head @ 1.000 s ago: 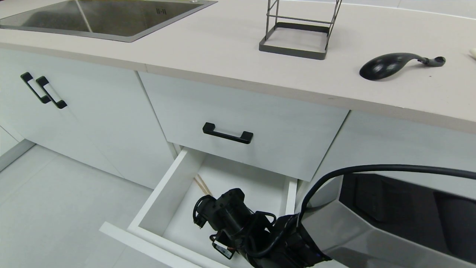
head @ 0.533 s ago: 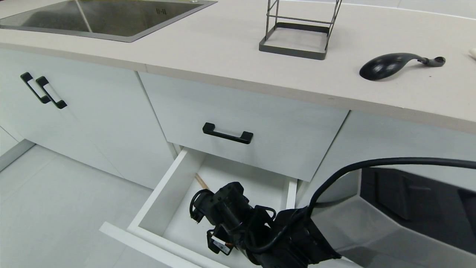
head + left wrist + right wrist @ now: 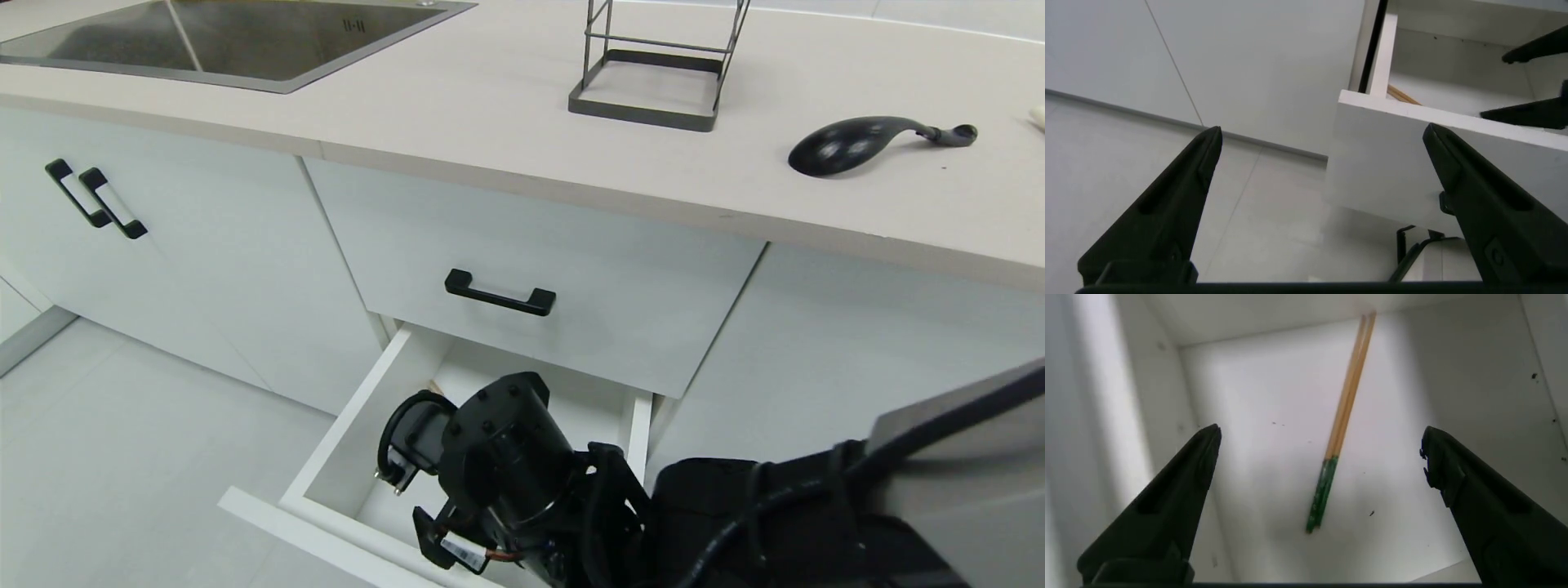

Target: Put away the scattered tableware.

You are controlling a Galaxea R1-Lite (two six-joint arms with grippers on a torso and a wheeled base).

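Right pincer hangs over the open drawer, jaws wide, nothing held. Left pincer is the same, low outside the drawer front. My right wrist blocks most of the drawer from the head view. Chopsticks lie flat on the drawer floor (pale wood, green ends, side by side). Farther off on the counter: black ladle, wire rack, sink.
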